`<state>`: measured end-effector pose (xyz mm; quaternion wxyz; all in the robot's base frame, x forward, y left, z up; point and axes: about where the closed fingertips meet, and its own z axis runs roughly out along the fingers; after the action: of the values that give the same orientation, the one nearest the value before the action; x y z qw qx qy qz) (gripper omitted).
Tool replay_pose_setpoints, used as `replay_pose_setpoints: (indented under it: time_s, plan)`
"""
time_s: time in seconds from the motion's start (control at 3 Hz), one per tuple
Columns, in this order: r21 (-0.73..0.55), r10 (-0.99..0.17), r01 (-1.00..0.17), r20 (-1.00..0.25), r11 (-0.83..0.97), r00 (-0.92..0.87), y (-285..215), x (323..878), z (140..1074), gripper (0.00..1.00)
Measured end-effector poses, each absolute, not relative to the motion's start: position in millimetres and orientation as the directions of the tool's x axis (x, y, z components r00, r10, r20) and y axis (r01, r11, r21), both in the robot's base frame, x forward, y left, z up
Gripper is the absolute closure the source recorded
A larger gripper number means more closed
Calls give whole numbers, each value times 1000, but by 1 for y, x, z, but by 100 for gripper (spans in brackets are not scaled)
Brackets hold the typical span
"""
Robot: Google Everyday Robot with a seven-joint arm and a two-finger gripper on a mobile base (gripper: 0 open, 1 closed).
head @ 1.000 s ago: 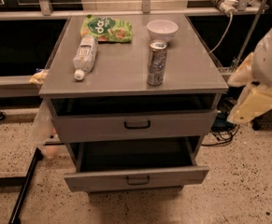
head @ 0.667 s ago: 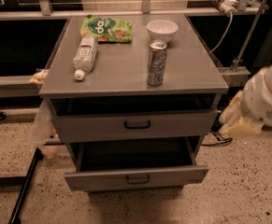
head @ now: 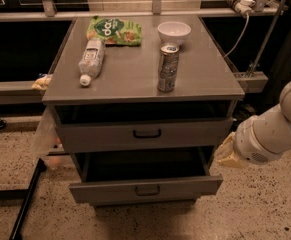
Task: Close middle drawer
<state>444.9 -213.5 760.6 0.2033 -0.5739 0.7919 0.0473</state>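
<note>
The middle drawer (head: 145,189) is a shallow grey drawer with a small dark centre pull. It stands pulled out well in front of the grey cabinet (head: 225,91), and its inside is dark. Above it the taller-fronted top drawer (head: 146,133), with a bolder black handle, sticks out slightly. The lowest drawer is hidden under the open one. My gripper (head: 227,153) is cream-coloured, on a white arm (head: 272,129). It hangs just right of the cabinet, at the level of the open drawer's right side and a little above its front corner.
On the cabinet top lie a plastic bottle (head: 91,60), a green snack bag (head: 114,31), a white bowl (head: 174,32) and an upright can (head: 168,68). A plastic bag (head: 45,136) hangs at the cabinet's left. A dark pole (head: 27,204) leans on the speckled floor. A railing and cable (head: 245,29) run behind.
My arm and gripper have come down and to the left, from beside the cabinet top to beside the open middle drawer. The drawers have not moved.
</note>
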Motion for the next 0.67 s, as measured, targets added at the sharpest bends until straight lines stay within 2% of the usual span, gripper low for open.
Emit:
replay_pose_setpoints:
  time_s: [0.33,0.67]
  plan:
    - [-160,-890,-928,-376,337,-258,-213,445,761,100]
    - [-153,-891,-932,-376,330,-254,-218,442,714,100]
